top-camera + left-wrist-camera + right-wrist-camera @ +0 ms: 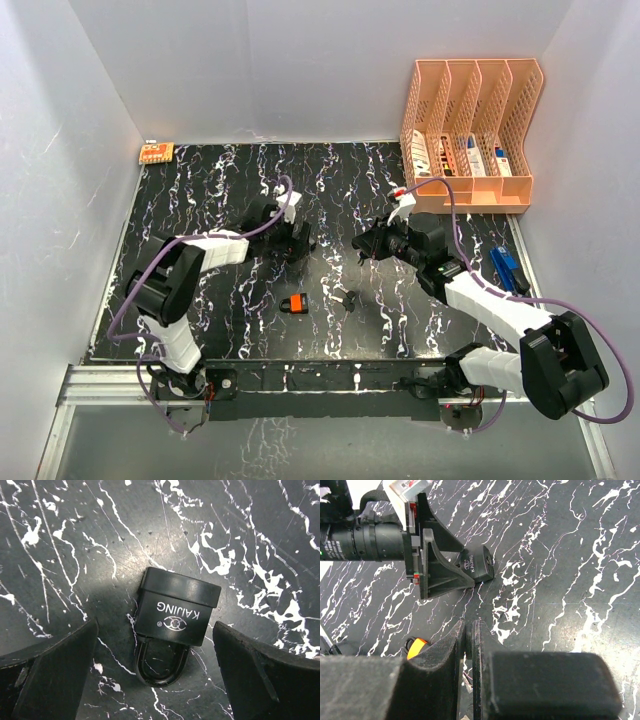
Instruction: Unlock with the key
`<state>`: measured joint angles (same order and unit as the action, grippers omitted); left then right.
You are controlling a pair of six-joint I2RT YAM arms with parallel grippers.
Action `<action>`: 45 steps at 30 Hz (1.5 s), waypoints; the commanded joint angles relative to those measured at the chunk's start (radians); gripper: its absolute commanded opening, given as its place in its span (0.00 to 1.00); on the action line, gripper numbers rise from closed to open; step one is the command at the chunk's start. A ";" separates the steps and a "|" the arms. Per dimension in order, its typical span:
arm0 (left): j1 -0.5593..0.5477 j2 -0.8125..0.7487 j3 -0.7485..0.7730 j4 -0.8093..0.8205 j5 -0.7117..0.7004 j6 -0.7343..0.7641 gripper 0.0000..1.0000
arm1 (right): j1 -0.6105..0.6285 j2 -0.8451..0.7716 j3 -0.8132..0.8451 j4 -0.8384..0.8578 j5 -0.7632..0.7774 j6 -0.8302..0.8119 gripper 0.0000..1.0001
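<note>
Padlock (pixel 175 612) in black, stamped KAIJING in white, lying flat on the black, white-veined desk (pixel 230 320), shackle seated in the body and turned toward the left wrist. Framed by the left fingers (pixel 55 675), spread wide to either side of the body and, in the wrist view, clear of it on both sides. Caught from the right wrist too: same fingers low over the desk, same padlock tucked between the tips.

Right fingers (pixel 440 680) pressed together, only a thin seam between the pads; anything slim pinched in that seam impossible to make out. Right arm reaching in from right of centre, aimed at the left arm's fingers, a strip of bare desk between the two.

Nearer the arm bases, an orange padlock (pixel 292 303) alone on the desk. Just to its right, a small dark object (pixel 350 299), possibly a key, too small to confirm from above.

Against the far right wall, a peach file rack (pixel 470 130) with four slots and small items standing in them. Beside the right arm, at the desk's right edge, a blue object (pixel 505 268). In the far left corner, a small orange item (pixel 156 153).
</note>
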<state>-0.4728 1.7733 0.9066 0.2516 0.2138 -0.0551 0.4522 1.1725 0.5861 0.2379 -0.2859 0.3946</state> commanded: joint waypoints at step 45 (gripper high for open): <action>-0.105 -0.028 -0.002 0.030 -0.132 0.122 0.00 | -0.016 0.001 0.051 0.024 0.031 0.018 0.00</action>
<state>-0.5671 1.8423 0.9550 0.2630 0.0891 0.0814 0.4419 1.1851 0.5873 0.2371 -0.2813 0.3992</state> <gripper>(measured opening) 0.511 0.076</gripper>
